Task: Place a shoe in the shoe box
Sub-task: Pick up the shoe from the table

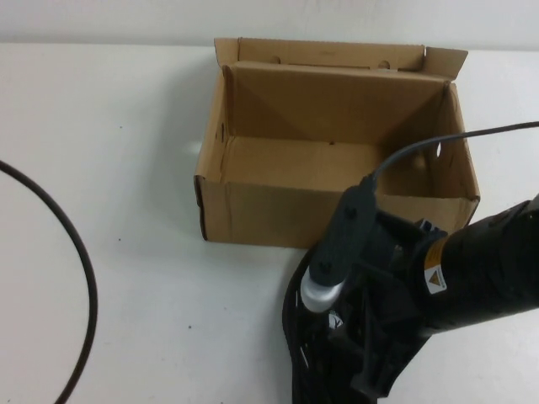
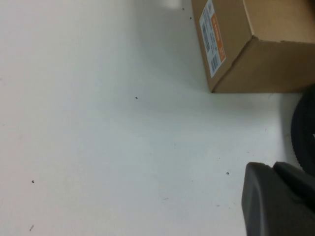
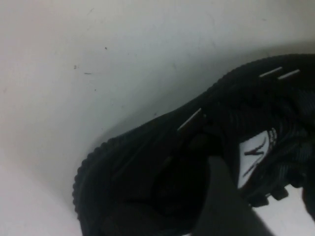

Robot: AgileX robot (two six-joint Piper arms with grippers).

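The brown shoe box [image 1: 337, 160] stands open at the table's far middle, its inside bare and its flap lid up at the back. The black shoe [image 1: 310, 337] lies on the table just in front of the box's near right wall. In the right wrist view the shoe [image 3: 162, 162] shows its silver dashes and white tongue label. My right gripper [image 1: 364, 364] is down over the shoe. It is open [image 3: 266, 191], with one finger in the shoe's opening and the tongue between the fingers. My left gripper [image 2: 273, 169] is shut and empty above the table, left of the box [image 2: 266, 59].
A black cable [image 1: 80, 252] curves across the left of the white table. The box's left end carries a white and orange label [image 2: 212, 37]. The shoe's edge [image 2: 305, 128] shows in the left wrist view. The right arm's cable [image 1: 438, 143] arcs over the box's right end.
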